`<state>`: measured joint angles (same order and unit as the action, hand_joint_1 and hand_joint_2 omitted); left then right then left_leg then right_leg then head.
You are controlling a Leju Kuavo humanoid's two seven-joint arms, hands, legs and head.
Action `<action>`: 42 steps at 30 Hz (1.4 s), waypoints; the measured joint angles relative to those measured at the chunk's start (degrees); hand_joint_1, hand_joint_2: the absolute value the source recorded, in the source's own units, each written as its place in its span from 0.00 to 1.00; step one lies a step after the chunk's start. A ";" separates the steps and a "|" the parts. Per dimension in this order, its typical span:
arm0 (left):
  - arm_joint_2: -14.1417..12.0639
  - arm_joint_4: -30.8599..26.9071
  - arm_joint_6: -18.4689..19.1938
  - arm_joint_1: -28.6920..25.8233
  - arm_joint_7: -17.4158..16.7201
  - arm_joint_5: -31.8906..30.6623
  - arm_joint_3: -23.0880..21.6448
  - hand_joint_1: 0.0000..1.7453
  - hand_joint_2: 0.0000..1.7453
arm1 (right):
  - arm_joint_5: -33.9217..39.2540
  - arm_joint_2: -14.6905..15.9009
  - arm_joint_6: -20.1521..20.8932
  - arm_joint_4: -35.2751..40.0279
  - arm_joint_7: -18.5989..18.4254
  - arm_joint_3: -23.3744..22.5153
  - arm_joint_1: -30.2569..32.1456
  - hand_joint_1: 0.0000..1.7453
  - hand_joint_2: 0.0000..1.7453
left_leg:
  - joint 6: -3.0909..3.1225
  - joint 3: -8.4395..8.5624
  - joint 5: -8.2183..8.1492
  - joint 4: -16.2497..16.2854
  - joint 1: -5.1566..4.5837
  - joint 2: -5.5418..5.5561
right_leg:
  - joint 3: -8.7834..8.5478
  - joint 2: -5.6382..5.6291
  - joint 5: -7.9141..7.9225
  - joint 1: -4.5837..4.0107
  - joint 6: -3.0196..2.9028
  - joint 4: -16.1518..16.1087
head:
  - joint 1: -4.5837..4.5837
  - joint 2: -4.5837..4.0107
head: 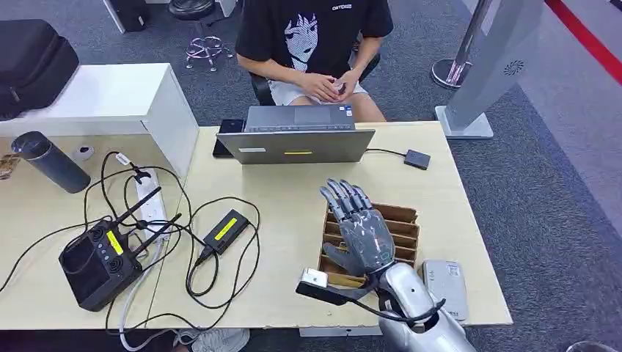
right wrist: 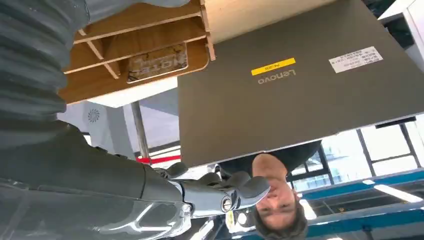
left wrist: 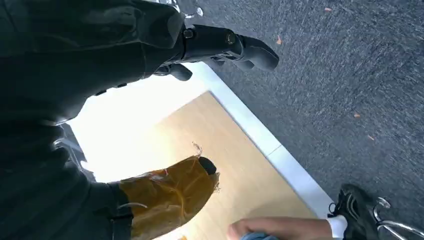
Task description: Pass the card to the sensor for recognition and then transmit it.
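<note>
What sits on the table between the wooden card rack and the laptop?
Nothing: in the head view the stretch of table between the wooden card rack and the laptop is bare.

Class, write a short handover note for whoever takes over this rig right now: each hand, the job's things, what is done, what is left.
Right hand: open, fingers spread, holding nothing, over the wooden card rack.
Left hand: hangs beside the table, holding nothing.
A card lies in the rack. Grey sensor box sits beside the rack, at the table's near edge.
Done: nothing visible.
Left: pick the card, present it to the sensor, pass it on.
</note>
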<state>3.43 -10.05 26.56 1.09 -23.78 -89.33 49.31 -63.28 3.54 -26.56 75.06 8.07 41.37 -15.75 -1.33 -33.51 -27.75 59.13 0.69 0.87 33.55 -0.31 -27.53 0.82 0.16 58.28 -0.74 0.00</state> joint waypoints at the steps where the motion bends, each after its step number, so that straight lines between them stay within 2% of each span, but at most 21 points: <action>1: -0.02 0.00 0.02 0.00 -0.02 0.00 -0.07 0.00 1.00 | 0.00 -0.11 0.00 -0.31 -0.07 0.07 -0.28 0.00 1.00 | 0.00 0.00 0.00 0.00 0.00 0.00 | 0.00 0.00 0.00 0.00 0.00 0.00 | -0.02 0.00; 10: -0.13 -0.02 0.54 0.03 -0.09 0.00 -0.18 0.00 1.00 | -1.40 -1.07 0.00 -4.11 -2.17 0.31 -2.99 0.00 1.00 | 0.00 0.00 0.00 0.00 0.00 0.00 | 0.00 0.00 0.00 0.00 0.00 0.00 | -0.02 0.00; 15: -0.15 -0.02 0.83 0.05 -0.41 0.00 -0.33 0.00 1.00 | -4.39 -1.38 -0.09 -6.98 -5.95 0.35 -4.96 0.00 1.00 | 0.00 0.00 0.00 0.00 0.00 -0.01 | 0.00 -0.01 0.00 0.00 0.00 0.00 | -0.02 0.00; 19: -0.20 -0.02 1.22 0.07 -0.83 0.00 -0.37 0.00 1.00 | -4.72 -1.60 0.00 -9.75 -7.15 -0.04 -6.85 0.00 1.00 | 0.00 0.01 0.01 0.01 0.00 0.00 | 0.00 0.00 0.01 0.00 0.00 0.00 | -0.02 0.00; 28: -0.20 -0.02 1.79 0.09 -1.13 0.02 -0.37 0.00 1.00 | -4.04 -1.62 -0.18 -15.20 -7.70 -3.61 -10.00 0.00 1.00 | 0.00 0.01 0.04 0.01 -0.02 0.01 | 0.00 0.00 0.04 0.02 -0.04 0.00 | -0.02 0.00; 40: -0.20 -0.02 1.83 0.09 -1.44 0.11 -0.35 0.00 1.00 | -3.50 -1.55 -0.28 -15.89 -7.70 -5.44 -10.18 0.00 1.00 | 0.00 0.02 0.04 0.02 -0.03 0.01 | 0.00 0.00 0.04 0.02 -0.03 0.00 | -0.02 0.00; 41: -0.20 -0.02 1.83 0.09 -1.48 0.13 -0.33 0.00 1.00 | -3.50 -1.51 -0.28 -15.54 -7.65 -5.73 -10.00 0.01 1.00 | 0.00 0.02 0.04 0.02 -0.03 0.01 | 0.00 0.00 0.04 0.03 -0.03 0.00 | -0.02 0.00; 42: -0.17 -0.02 1.83 0.09 -1.53 0.17 -0.33 0.00 1.00 | -3.52 -1.42 -0.28 -15.15 -7.61 -5.94 -9.84 0.27 1.00 | 0.00 0.02 0.04 0.02 -0.04 0.00 | 0.01 -0.01 0.04 0.04 -0.04 0.00 | -0.02 0.00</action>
<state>3.26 -10.08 28.39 1.18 -25.31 -89.15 48.98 -66.79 2.12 -26.84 59.91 0.46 35.43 -25.59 -1.33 -33.48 -27.71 59.15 0.65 0.88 33.55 -0.32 -27.49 0.86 0.12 58.28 -0.77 0.00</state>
